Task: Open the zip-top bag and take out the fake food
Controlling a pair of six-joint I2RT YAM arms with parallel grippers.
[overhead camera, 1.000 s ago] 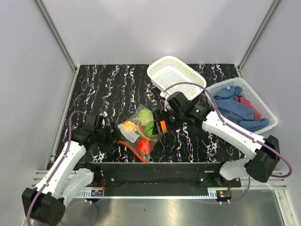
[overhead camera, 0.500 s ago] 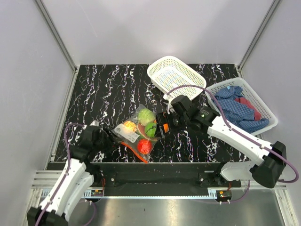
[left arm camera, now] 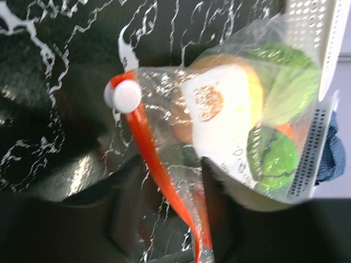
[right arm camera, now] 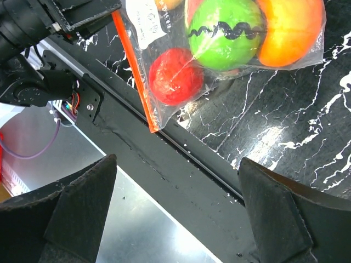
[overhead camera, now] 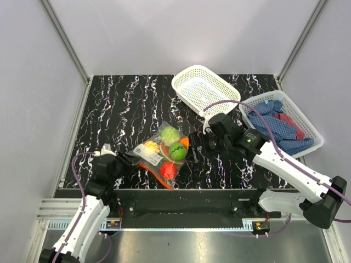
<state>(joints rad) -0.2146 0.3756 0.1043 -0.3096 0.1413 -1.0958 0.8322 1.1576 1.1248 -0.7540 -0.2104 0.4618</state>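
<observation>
Black tabletop (overhead camera: pixel 120 104), glossy, with white marble veining; pale grey walls around. Zip-top bag (overhead camera: pixel 159 159) lies flat near the front edge, about centre: clear crinkly film, orange-red zip strip (left arm camera: pixel 151 159) ending at a round white slider (left arm camera: pixel 126 96). Fake food (overhead camera: pixel 177 150) sits inside it, mostly rounded pieces: pale green ball, bright green ball with a dark wavy stripe, red ball, orange pieces. Left claw (overhead camera: pixel 125 162) is at the bag's left corner; the wrist view shows the strip running between its dark fingers, but I cannot tell whether they pinch it. Right claw (overhead camera: pixel 193 147) is released, fingers spread wide, just beside the bag's right end. White lattice baskets (overhead camera: pixel 204 87) stand at back right, one holding blue checked cloth (overhead camera: pixel 274 123).
</observation>
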